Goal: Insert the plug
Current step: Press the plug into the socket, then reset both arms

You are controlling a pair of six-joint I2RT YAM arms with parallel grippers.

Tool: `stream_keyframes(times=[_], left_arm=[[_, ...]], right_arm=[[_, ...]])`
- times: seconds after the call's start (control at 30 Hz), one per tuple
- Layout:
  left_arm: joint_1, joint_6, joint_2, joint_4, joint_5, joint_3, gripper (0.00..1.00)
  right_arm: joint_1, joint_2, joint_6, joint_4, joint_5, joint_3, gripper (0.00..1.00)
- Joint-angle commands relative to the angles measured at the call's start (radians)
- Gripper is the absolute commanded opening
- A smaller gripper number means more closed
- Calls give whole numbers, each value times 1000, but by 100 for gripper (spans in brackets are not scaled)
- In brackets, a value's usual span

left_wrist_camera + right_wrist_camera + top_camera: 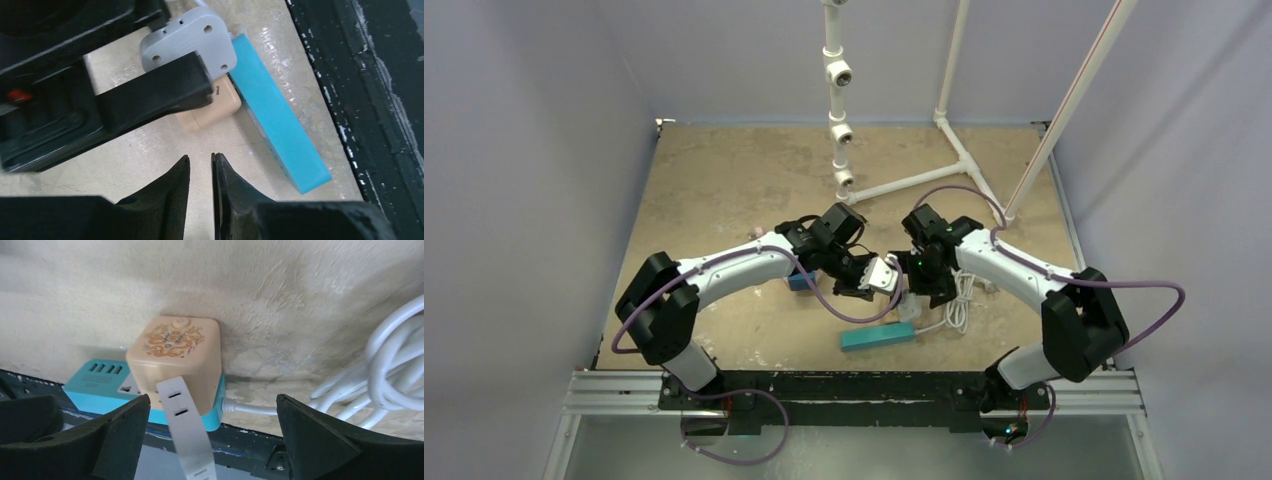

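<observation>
**Plug** (pixel 175 357): beige cube with a gold pattern. It stands on the cable end of the power strip (pixel 95 382) and looks seated, though its pins are hidden.

**Right gripper** (pixel 212 405): fingers spread wide, one to each side of the plug, not gripping it.

**Left gripper** (pixel 200 157): fingers a narrow slit apart and empty, hovering beside the power strip.

**Also present:** a white strap (pixel 187 440) hanging in front of the plug, and a coiled cable (pixel 390 365) beyond that end of the power strip.

**Handling note:** the step in hand is judged to be letting go. The right gripper should lift straight away from the power strip, clear of strap and cable, so the plug is not tilted.
</observation>
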Motion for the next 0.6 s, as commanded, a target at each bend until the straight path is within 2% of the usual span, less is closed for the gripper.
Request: stream_keyframes(times=[0.0, 0.2, 0.37, 0.43, 0.53, 0.57], left_arm=[[-21, -47, -17, -89, 58, 22, 22], [-58, -82, -8, -95, 83, -7, 24], [-87, -91, 28, -82, 87, -19, 28], [-103, -83, 37, -74, 45, -20, 28], [-84, -165, 27, -29, -59, 29, 28], [-54, -213, 16, 14, -80, 37, 32]], right_arm=[[0, -43, 6, -31, 83, 133, 99], [-8, -76, 8, -70, 85, 267, 99], [-41, -114, 13, -60, 125, 299, 99], [-57, -129, 7, -27, 143, 290, 99], [-65, -182, -20, 79, 236, 251, 99], [-70, -203, -37, 156, 251, 231, 99]])
